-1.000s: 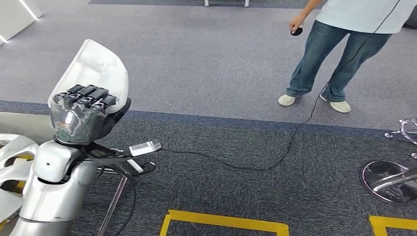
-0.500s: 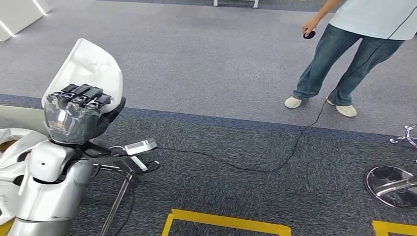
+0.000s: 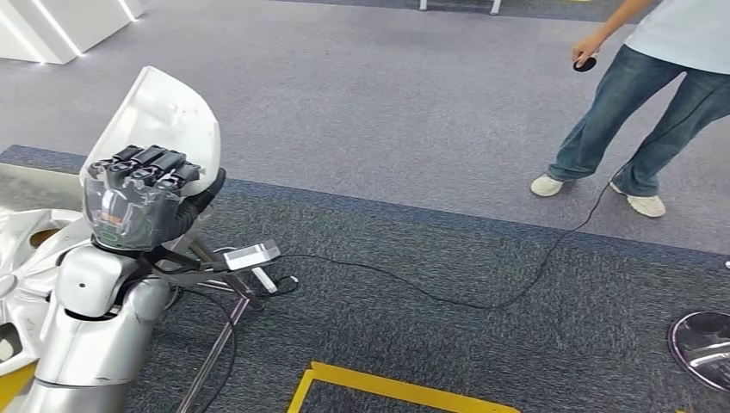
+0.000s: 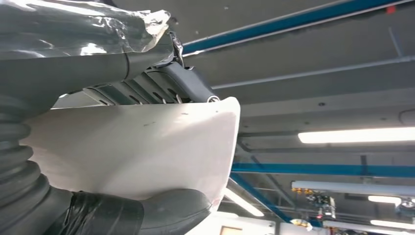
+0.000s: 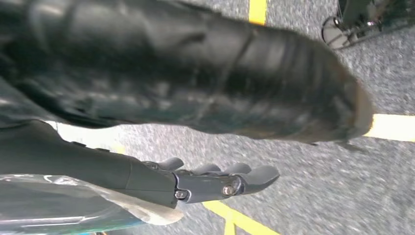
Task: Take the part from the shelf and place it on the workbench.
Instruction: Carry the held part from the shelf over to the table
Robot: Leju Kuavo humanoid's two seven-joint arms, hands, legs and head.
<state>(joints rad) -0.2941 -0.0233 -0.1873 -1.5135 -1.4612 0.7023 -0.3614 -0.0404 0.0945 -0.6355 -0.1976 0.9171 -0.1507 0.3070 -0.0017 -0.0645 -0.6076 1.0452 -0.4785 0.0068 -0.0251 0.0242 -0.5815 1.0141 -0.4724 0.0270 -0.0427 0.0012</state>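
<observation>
The part is a white curved shell, standing upright at the left of the head view. My left hand grips its lower edge, dark fingers over the front and thumb behind. The left wrist view has the same white part clamped between the fingers and the thumb, with ceiling lights beyond. My right hand hangs over grey carpet, fingers stretched out and holding nothing.
A person stands at the far right holding a small black device; a separate cable trails across the carpet. A metal stand sits beside my left arm. Yellow floor tape and a chair base lie near.
The whole picture has shifted right and down, so the camera has turned left. My left hand keeps the same hold on the white part.
</observation>
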